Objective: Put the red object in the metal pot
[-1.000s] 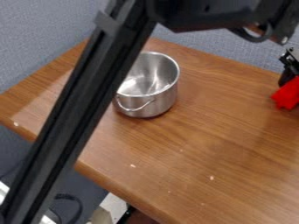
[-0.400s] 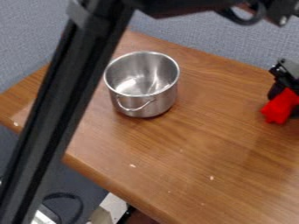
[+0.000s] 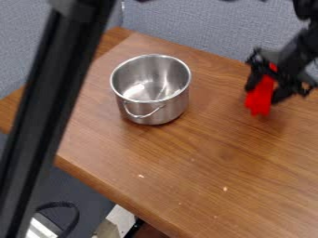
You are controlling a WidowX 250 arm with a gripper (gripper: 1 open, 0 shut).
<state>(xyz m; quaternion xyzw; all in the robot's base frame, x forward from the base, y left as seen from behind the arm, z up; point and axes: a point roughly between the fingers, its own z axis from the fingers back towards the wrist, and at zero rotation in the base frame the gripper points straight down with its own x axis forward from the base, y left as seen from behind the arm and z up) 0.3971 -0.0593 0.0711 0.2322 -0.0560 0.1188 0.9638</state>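
Pots: you have one metal pot (image 3: 151,88), shiny, straight-sided, with one thin wire handle (image 3: 145,112) hanging against its near side.
Red objects: you have one red object (image 3: 259,97), a small elongated block.
Grippers: you have one dark gripper (image 3: 267,74), on one arm.
Tables: one wooden table (image 3: 162,167), beneath and around the pot.
Black poles: one thick black pole (image 3: 56,93), slanting down the view to the left of the pot.
Red object's long axis: you see it running mostly up and down the view, leaning slightly, its upper end reaching in among the gripper's dark parts and its lower end pointing toward the near side of the table.
Red object's place: outside the pot, to its right and well apart from it, at about the height of the pot in the view.
Gripper's hold: you have it pinching the red object by its upper part; the fingertips themselves are blurred.
Pot's stance: upright on the table, its round mouth facing up to you.
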